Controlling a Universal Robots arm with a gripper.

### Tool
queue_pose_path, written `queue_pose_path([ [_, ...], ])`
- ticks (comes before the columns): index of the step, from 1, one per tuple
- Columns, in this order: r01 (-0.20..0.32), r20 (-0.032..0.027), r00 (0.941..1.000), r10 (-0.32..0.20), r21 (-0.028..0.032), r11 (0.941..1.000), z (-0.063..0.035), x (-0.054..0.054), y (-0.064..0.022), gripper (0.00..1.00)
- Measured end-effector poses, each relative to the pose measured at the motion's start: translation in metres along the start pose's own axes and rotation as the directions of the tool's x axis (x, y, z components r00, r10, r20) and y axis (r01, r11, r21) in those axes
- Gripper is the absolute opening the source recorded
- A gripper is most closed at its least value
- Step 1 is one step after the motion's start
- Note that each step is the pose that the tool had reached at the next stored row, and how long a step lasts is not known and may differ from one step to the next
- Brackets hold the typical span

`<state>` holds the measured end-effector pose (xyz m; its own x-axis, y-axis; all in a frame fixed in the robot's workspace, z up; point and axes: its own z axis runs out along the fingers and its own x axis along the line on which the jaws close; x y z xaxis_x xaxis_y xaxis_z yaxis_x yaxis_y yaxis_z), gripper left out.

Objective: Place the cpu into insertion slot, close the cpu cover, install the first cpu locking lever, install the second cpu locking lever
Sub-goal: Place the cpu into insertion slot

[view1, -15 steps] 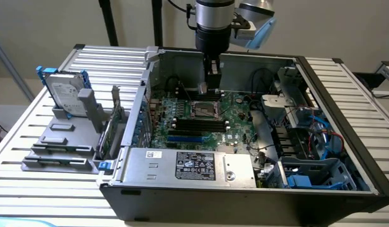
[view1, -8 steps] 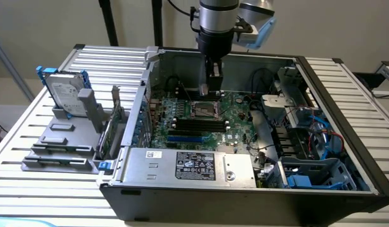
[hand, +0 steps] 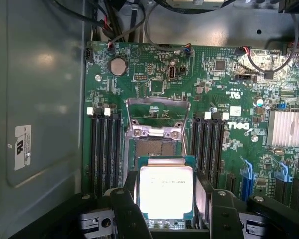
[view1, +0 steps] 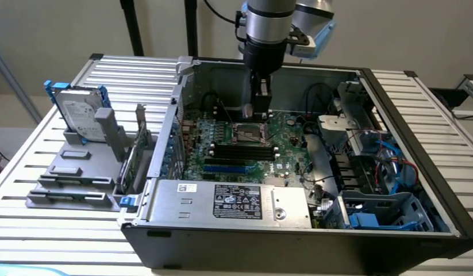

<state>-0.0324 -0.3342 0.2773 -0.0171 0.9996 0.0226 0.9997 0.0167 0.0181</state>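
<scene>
the cpu (hand: 166,195), a small flat square chip with a silvery metal top, is clamped in the wrist view between the two black fingers (hand: 129,201) of the gripper (hand: 166,186), one finger against each side. just past it lies the insertion slot (hand: 154,148), a square black socket with a silvery rim; whether the chip touches it i cannot tell. the cpu cover (hand: 158,112), a thin silvery metal frame, stands tipped open on the side of the slot away from the gripper. long black memory slots (hand: 103,149) flank the socket.

in the exterior view the grey robot arm (view1: 265,23) reaches down into the open black computer case (view1: 297,244), its gripper (view1: 259,112) just above the insertion slot (view1: 252,133). a grey power supply box (view1: 229,200) lies nearer the camera. a silvery hard drive (view1: 77,112) stands on the slatted metal table (view1: 37,172) at the exterior view's left.
</scene>
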Motion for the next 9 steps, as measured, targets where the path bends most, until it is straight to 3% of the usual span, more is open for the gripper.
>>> queue_pose_path([
  [3, -0.017, 0.0003, 0.9999, 0.017, 0.0040, 0.9998, 0.0043, 0.001, 0.0006, 0.55],
  [9, -0.043, 0.0008, 0.9991, 0.043, 0.0057, 0.9990, 0.0151, 0.003, 0.0007, 0.55],
])
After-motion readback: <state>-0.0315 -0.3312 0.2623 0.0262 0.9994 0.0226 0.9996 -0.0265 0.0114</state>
